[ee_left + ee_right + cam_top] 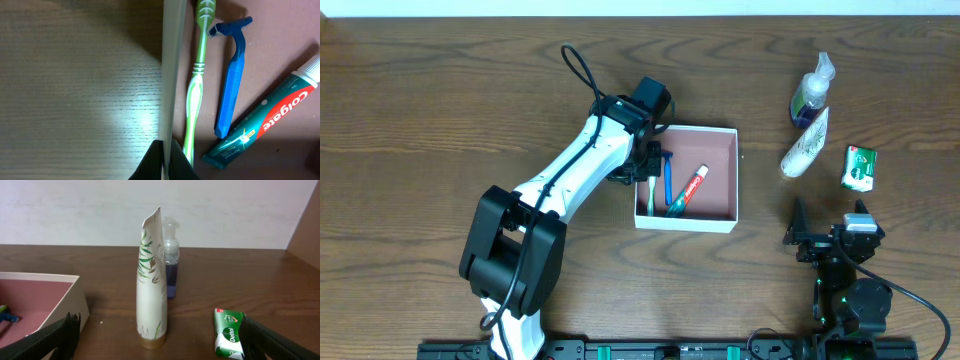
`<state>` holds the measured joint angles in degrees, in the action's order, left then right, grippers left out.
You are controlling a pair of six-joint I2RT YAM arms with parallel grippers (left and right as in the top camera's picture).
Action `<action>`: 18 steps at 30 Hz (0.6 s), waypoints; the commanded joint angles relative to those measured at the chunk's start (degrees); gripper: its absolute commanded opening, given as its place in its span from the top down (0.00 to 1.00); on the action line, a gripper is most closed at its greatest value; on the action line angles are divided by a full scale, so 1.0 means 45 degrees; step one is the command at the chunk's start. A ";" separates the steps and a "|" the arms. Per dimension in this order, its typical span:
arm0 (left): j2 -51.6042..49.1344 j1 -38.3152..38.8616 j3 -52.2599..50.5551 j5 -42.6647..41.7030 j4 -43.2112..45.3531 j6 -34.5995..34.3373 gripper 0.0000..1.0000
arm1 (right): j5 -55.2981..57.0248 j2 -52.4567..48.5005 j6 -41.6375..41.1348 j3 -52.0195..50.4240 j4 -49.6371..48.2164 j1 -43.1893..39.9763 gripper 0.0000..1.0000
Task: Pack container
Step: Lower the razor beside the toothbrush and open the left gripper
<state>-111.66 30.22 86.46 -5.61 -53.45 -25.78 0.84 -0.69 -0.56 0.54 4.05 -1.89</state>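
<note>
My left claw [165,161] is drawn almost fully together over the left wall of the container [172,75]. One finger sits outside over the tabletop [75,100] and one inside, with the thin white wall pinched between them. I judge it grips the box there to steady it, not to carry anything. Just ahead of this claw, inside the wall, a green toothbrush [196,95] lies along it. A blue razor [231,85] and the toothpaste [270,122] lie farther to the claw's right, all flat on the pinkish floor, so I take the packing as partly done. My right claw [160,322] is spread wide and holds nothing. It sits well above the tabletop, facing what remains: a white tube [151,280] standing on its cap straight ahead, a clear bottle [170,265] just behind that, and a green soap box [229,332] ahead to the right. The container's corner shows off to this claw's left.
</note>
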 commanded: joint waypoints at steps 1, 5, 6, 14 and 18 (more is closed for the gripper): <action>-0.0121 0.0000 -0.0165 0.0160 0.0044 -0.0831 0.94 | -0.0053 0.0083 0.0189 -0.0049 0.0039 0.0126 0.01; -0.0121 0.0000 -0.0165 0.0466 0.0034 -0.1166 0.94 | -0.0053 0.0083 0.0189 -0.0049 0.0039 0.0126 0.01; -0.0121 0.0000 -0.0165 0.0491 0.0034 -0.1253 0.94 | -0.0053 0.0083 0.0189 -0.0049 0.0039 0.0126 0.01; -0.0121 0.0000 -0.0165 0.0486 0.0034 -0.1642 0.94 | -0.0058 0.0083 0.0189 -0.0049 0.0039 0.0126 0.01; -0.0121 0.0000 -0.0165 0.0486 0.0029 -0.1501 0.94 | -0.0053 0.0083 0.0189 -0.0049 0.0044 0.0126 0.01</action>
<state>-111.66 30.22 86.46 -4.47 -53.34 -31.75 0.84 -0.69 -0.56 0.54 4.08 -1.89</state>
